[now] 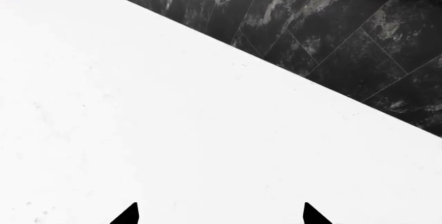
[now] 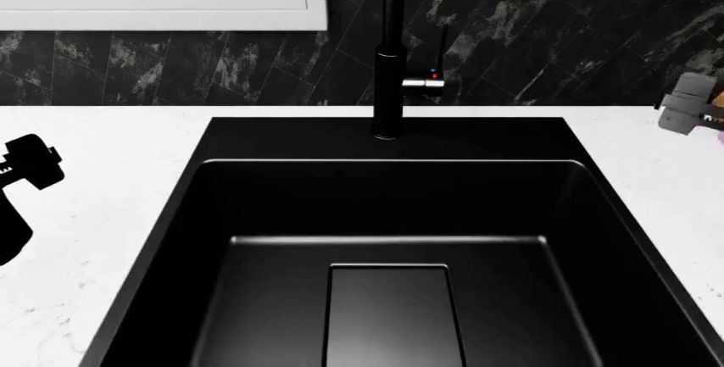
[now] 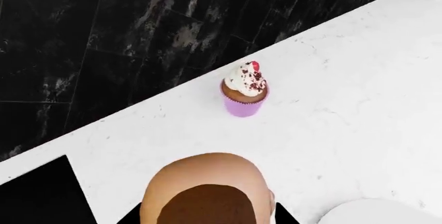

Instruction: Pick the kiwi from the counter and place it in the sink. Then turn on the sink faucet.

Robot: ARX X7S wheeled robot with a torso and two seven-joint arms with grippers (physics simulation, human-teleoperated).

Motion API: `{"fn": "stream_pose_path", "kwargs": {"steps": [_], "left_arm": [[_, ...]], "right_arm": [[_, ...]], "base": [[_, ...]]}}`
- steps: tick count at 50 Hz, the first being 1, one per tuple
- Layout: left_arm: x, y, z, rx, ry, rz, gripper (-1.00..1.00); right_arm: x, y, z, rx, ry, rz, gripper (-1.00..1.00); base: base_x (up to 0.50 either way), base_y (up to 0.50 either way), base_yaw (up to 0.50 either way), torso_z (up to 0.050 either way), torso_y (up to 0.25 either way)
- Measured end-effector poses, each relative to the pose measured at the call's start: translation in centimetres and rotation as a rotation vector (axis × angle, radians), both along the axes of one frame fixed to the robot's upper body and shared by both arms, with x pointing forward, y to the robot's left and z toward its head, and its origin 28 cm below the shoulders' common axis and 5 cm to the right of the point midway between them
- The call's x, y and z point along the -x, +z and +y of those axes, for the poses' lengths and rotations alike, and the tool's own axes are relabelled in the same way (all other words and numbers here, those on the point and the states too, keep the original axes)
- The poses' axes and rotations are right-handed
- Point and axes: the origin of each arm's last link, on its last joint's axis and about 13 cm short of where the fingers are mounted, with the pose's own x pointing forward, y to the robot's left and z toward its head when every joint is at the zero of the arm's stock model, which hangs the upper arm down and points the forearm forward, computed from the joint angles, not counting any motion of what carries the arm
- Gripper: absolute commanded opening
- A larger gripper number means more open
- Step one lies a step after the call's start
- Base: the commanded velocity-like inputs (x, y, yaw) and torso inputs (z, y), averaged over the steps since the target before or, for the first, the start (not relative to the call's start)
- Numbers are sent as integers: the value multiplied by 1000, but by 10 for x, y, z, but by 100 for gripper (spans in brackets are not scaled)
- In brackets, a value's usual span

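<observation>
The kiwi [image 3: 207,188] runs off the frame's edge, partly hiding the right pincer [image 3: 207,216] fingers. Only 2 black tips of the left pincer [image 1: 221,214] show. The faucet [image 2: 391,62] top is cropped.

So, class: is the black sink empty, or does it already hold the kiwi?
Empty. In the head view the sink shows only its drain plate; the kiwi sits close under the right wrist camera, over the counter.

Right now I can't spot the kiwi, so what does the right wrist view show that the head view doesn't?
Only the right wrist view: the kiwi, close under the camera, a cupcake and a plate rim. Only the head view: the faucet and the drain plate. Both: the counter, the sink (just a corner in the wrist view) and the dark tiled wall.
</observation>
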Motion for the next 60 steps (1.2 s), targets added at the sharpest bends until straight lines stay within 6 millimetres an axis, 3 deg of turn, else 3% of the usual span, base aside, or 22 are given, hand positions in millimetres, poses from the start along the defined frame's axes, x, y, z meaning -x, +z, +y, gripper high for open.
{"fn": "stream_pose_path", "kwargs": {"steps": [23,40,49,60], "left_arm": [[-2,-3,0,5,-5,4,100],[-3,-4,-1,7,-10,5,100],[-3,-4,-2,9,-12,4,100],[-3,-6,-3,12,-14,6,100]], "right_arm": [[-11,-3,83,72,402,144,-100],[-41,-20,142,149,626,286,-100],[-53,-34,166,181,694,341,-100],[-52,-48,185,197,769,415,-100]], "base": [[0,0,0,0,0],[0,0,0,0,0],[0,0,0,0,0],[0,0,0,0,0]]}}
